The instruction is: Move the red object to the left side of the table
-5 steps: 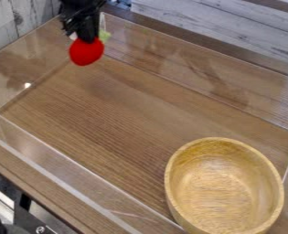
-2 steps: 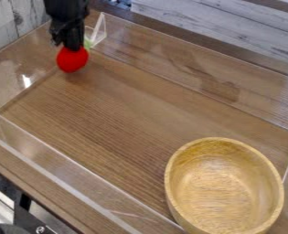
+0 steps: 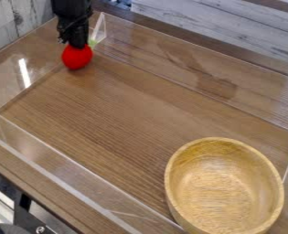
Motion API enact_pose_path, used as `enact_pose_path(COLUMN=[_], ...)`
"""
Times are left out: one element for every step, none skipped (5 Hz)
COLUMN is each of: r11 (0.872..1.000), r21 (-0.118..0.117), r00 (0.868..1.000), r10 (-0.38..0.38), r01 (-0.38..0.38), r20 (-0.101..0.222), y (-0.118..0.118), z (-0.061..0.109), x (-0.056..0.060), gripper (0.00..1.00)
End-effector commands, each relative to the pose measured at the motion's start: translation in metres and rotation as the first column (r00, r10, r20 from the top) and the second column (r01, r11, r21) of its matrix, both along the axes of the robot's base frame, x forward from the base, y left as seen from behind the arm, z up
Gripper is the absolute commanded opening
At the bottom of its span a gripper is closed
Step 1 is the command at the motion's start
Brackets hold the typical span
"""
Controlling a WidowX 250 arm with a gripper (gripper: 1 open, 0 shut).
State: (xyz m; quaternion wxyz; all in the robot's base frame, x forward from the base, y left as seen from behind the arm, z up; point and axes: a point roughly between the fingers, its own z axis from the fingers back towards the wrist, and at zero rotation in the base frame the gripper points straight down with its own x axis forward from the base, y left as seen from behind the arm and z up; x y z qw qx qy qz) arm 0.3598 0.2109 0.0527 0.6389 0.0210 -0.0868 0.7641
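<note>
Far from the wooden bowl (image 3: 224, 187), my closed gripper (image 3: 77, 43) is gripping the red toy strawberry (image 3: 77, 57); placing is underway, release needing support beneath.

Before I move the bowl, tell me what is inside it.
Nothing shows inside the wooden bowl: its bottom and far inner wall are bare. The underside, and the patch of tabletop it covers, cannot be seen.
</note>
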Motion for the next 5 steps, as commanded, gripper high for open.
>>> enact_pose_path(r11=[0.999,0.997,0.991,0.982,0.97], r21=[0.015,-0.002,-0.017,-0.036,-0.054], r00=[0.998,0.996,0.99,0.982,0.971], r10=[-0.042,-0.079,-0.132,-0.182,-0.237], r01=[0.042,0.079,0.133,0.184,0.239], r20=[0.054,0.049,0.046,0.041,0.041], y=[-0.001,0.003,-0.008,-0.017,-0.023], z=[0.031,0.037,0.036,0.036,0.048], x=[0.007,0.005,-0.003,-0.01,-0.016], gripper=[0.0,0.0,0.0,0.0,0.0])
